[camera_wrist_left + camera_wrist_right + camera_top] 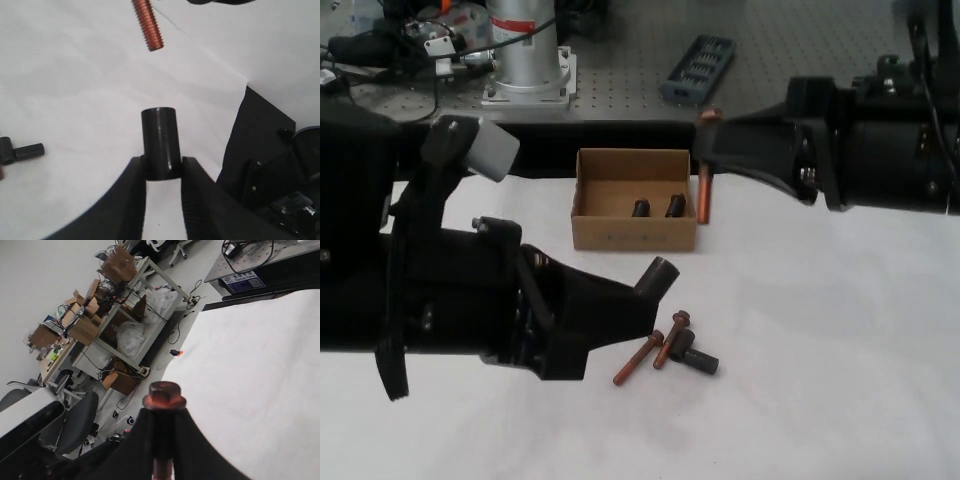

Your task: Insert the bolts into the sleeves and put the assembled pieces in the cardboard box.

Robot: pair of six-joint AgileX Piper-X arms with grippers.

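Left jaws are clamped on a sleeve, open end up, seemingly to receive the bolt gripped head-up in the right jaws, at three o'clock of the cardboard box.

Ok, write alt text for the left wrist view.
The left gripper clamps a black sleeve at its base, over the white table. The threaded tip of a copper bolt hangs ahead of the sleeve's free end, not touching it. Loose black pieces lie on the table.
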